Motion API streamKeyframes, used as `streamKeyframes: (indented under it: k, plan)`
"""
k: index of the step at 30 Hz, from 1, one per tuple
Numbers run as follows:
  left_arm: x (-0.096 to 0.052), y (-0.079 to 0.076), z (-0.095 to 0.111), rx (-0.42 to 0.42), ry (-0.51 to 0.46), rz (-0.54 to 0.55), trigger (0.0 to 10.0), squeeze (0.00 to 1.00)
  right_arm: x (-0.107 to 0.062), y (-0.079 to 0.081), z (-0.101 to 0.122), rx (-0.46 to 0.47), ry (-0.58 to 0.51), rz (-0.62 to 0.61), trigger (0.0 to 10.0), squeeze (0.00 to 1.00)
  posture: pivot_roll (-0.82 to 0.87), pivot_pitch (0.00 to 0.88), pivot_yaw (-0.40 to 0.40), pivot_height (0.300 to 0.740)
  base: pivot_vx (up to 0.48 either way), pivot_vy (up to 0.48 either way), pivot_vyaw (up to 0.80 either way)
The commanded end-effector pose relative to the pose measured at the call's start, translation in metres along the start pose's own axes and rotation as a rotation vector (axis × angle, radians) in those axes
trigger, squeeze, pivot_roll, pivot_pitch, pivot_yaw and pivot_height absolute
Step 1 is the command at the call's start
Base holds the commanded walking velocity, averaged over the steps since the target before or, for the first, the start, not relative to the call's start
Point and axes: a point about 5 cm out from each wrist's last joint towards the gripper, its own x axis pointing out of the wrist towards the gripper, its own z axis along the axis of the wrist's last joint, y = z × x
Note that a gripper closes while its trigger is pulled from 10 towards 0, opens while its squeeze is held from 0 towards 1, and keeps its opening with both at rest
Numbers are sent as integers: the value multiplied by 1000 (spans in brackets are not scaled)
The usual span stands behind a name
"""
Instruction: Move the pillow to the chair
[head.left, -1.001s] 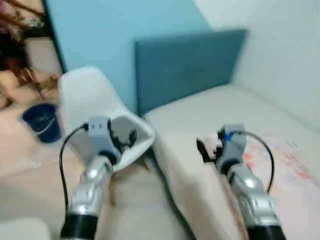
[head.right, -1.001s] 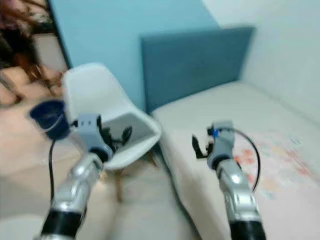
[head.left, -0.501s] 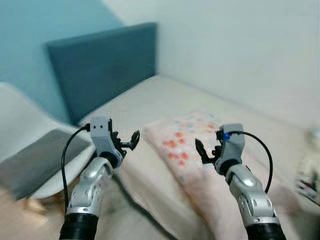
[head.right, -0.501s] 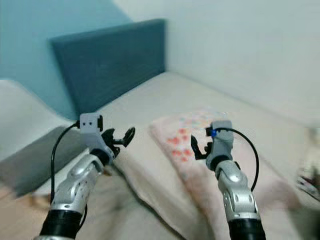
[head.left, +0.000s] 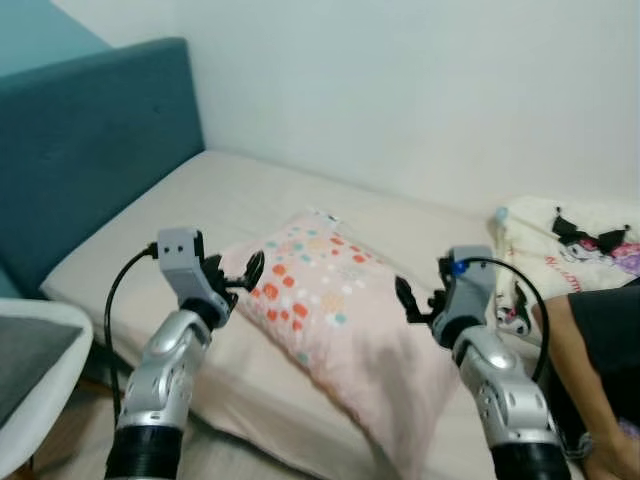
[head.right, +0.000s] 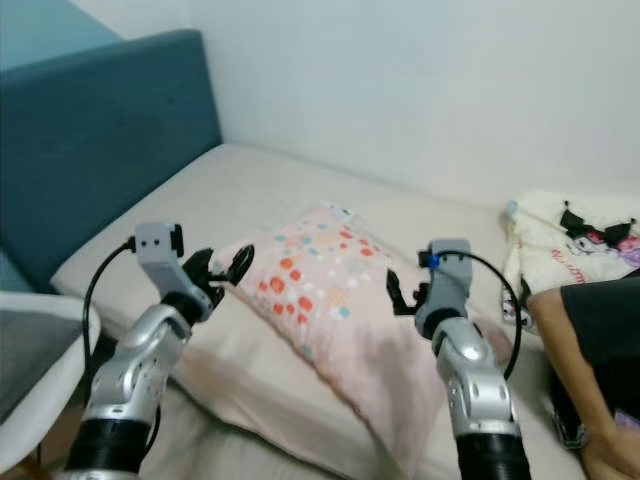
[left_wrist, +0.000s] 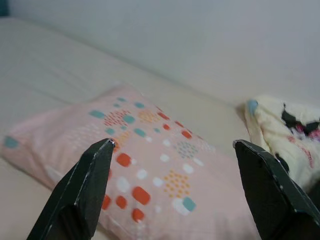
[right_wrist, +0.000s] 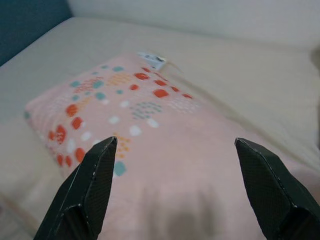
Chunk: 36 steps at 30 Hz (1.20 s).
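Note:
A pink pillow (head.left: 335, 310) with orange, teal and white dots lies flat on the beige bed (head.left: 200, 210), straight ahead of me. My left gripper (head.left: 245, 275) is raised at the pillow's left end, open and holding nothing. My right gripper (head.left: 408, 298) is raised over the pillow's right part, also open and holding nothing. Both wrist views look down at the dotted pillow (left_wrist: 150, 165) between wide-spread fingers (right_wrist: 95, 175). The white chair (head.left: 30, 370) with its grey seat pad shows at the lower left edge.
A teal headboard (head.left: 80, 150) stands at the left end of the bed. At the right, a person's arm in a dark sleeve (head.left: 590, 350) rests on the bed. Behind it lies a cream blanket (head.left: 570, 240) with cartoon prints.
The camera has swung right, from the chair and headboard onto the bed. The blanket and the person's arm have come into view. Both grippers stay raised and open.

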Motion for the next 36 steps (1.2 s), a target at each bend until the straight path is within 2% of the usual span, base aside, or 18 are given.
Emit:
streamKeyframes:
  k: [1, 10, 12, 16, 19, 20, 22, 24, 27, 31, 36]
  plan:
    - [0, 0, -3, -18, -2, 0, 10000, 0, -1, -7, 0, 22, 9, -26, 10000, 0, -72, 0, -20, 740, 0, 0, -769]
    - [-2, 1, -6, -32, 0, 11, 10000, 0, 0, -7, -1, 32, 16, -25, 10000, 0, -71, 0, -17, 740, 0, 0, -769]
    - [-2, 2, -4, -21, -5, 28, 10000, 0, 1, -6, 8, 77, -31, -3, 10000, 0, -67, 0, -16, 740, 0, 0, 0]
    - [-1, 5, 0, -5, -23, 67, 10000, 0, 3, -4, 16, 95, -40, 18, 10000, 0, -67, 0, -16, 740, 0, 0, 0]
    - [0, 12, 5, 22, -37, 120, 10000, 0, 6, -6, 19, 103, -27, 11, 10000, 0, -73, 0, -12, 735, 0, 0, 0]
    - [1, 18, 8, 55, -43, 153, 10000, 0, 7, -9, 19, 111, -24, -3, 10000, 0, -70, 0, -14, 730, 0, 0, 0]
    - [1, 18, 8, 55, -43, 153, 10000, 0, 7, -9, 19, 111, -24, -3, 10000, 0, -70, 0, -14, 730, 0, 0, 0]
    - [-1, 35, 14, 106, -45, 232, 10000, 0, 8, -15, 19, 128, -19, -18, 10000, 0, -68, 0, -15, 720, 0, 0, 0]
    - [-5, 46, 15, 175, -29, 268, 10000, 0, 9, -17, 20, 144, -15, -20, 10000, 0, -73, 0, -15, 705, 0, 0, 0]
    - [-9, 51, 15, 225, -25, 271, 10000, 0, 9, -17, 18, 150, -11, -21, 10000, 0, -70, 0, -20, 690, 0, 0, 0]
    - [-11, 52, 15, 230, -29, 273, 10000, 0, 7, -19, 17, 144, -10, -23, 10000, 0, -69, 0, -20, 680, 0, 0, 0]
